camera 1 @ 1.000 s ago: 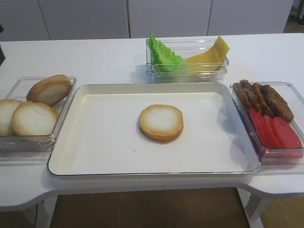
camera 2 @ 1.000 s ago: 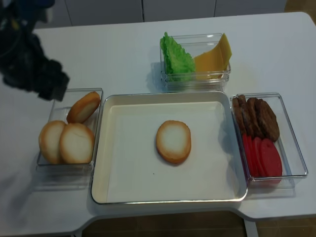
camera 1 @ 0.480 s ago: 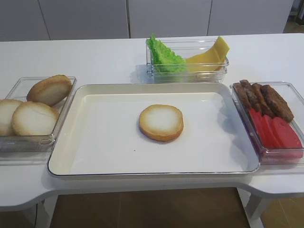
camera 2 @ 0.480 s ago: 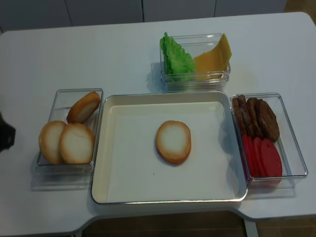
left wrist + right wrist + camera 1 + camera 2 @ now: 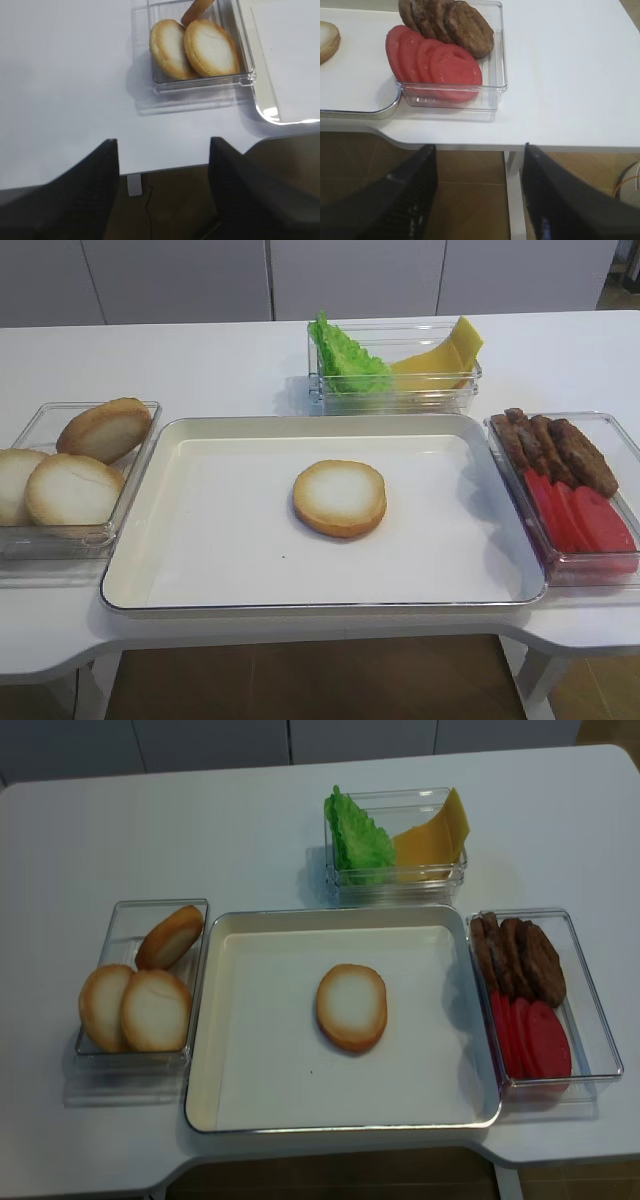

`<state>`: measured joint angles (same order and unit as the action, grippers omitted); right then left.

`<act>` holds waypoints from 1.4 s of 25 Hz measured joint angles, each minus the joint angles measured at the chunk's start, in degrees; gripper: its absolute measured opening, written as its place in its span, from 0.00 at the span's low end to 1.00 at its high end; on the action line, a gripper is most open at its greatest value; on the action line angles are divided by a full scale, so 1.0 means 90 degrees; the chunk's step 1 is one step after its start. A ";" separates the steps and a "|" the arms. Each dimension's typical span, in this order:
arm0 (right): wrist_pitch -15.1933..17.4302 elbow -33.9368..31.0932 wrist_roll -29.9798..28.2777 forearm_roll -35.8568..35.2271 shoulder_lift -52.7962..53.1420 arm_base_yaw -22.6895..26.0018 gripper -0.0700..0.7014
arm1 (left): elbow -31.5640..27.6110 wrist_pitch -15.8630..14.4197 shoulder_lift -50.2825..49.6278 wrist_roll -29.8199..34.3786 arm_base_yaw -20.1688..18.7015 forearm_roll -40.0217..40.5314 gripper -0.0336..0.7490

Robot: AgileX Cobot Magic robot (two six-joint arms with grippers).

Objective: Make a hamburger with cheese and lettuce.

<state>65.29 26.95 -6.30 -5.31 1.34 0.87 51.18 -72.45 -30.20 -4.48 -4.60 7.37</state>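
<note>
The hamburger is a single bun half [image 5: 339, 498], pale face up, in the middle of the white tray [image 5: 210, 560]; it also shows in the realsense view [image 5: 351, 1006] and at the left edge of the right wrist view [image 5: 326, 40]. The lettuce [image 5: 345, 362] and the cheese [image 5: 445, 352] stand in a clear box at the back, also seen from above as lettuce [image 5: 358, 840] and cheese [image 5: 435, 835]. My right gripper [image 5: 477, 187] is open and empty, off the table's front right edge. My left gripper [image 5: 164, 185] is open and empty, off the table's front left edge. Neither shows in the exterior views.
A clear box of spare bun halves [image 5: 75, 465] stands left of the tray, also in the left wrist view [image 5: 197, 47]. A clear box with tomato slices [image 5: 580, 520] and dark meat patties [image 5: 555, 450] stands right of it, also in the right wrist view [image 5: 437, 60].
The left arm, above the table's back left a second ago, has drawn back out of the realsense view. Nothing on the table has moved.
</note>
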 joint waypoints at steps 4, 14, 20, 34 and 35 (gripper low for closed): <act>0.0000 0.0000 0.0000 0.0000 0.0000 0.0000 0.64 | -0.0321 -0.0028 0.0884 -0.0008 0.0000 0.0000 0.59; 0.0000 0.0000 0.0000 0.0000 0.0000 0.0000 0.64 | -0.1121 -0.0076 0.2739 -0.0017 0.0003 -0.0016 0.58; 0.0000 0.0000 0.0000 0.0000 0.0000 0.0000 0.64 | -0.1711 -0.0090 0.3302 -0.0017 0.0003 -0.0311 0.58; 0.0000 0.0000 0.0010 0.0000 0.0000 0.0000 0.64 | -0.2241 -0.0103 0.3463 0.0039 0.0014 -0.0351 0.58; 0.0000 0.0000 0.0010 0.0000 0.0000 0.0000 0.64 | -0.2256 -0.0103 0.3463 0.0100 0.0014 -0.0351 0.58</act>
<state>65.29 26.95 -6.21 -5.31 1.34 0.87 30.87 -73.38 0.97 -3.59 -4.48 4.21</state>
